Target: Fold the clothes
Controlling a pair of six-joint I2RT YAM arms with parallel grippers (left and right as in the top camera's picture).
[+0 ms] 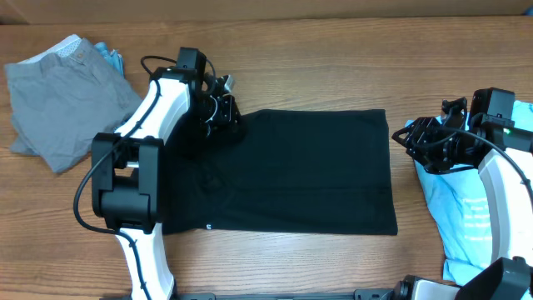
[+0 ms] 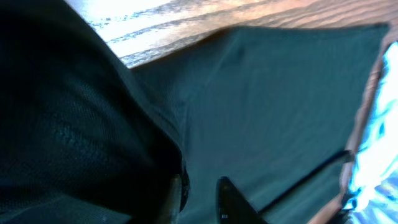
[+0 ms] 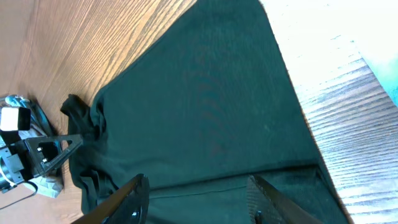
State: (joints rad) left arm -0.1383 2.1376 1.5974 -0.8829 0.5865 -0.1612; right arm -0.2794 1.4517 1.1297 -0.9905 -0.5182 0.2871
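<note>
The clothes lie on a wooden table. A black T-shirt (image 1: 308, 167) is spread flat in the middle, folded into a rectangle, with a tiny white label (image 1: 208, 226) at its front edge. My left gripper (image 1: 225, 117) sits at the shirt's far left corner, where the cloth is bunched up. In the left wrist view its jaws (image 2: 200, 183) stand slightly open over the flat shirt (image 2: 280, 93), with a raised black fold (image 2: 74, 124) against the left finger. My right gripper (image 1: 410, 142) hovers just off the shirt's right edge. It is open (image 3: 196, 182) and empty.
A grey garment (image 1: 58, 100) lies crumpled at the far left with a bit of light-blue cloth (image 1: 108, 57) behind it. A light-blue tee with white print (image 1: 462, 217) lies at the right under the right arm. The table's back edge runs along the top.
</note>
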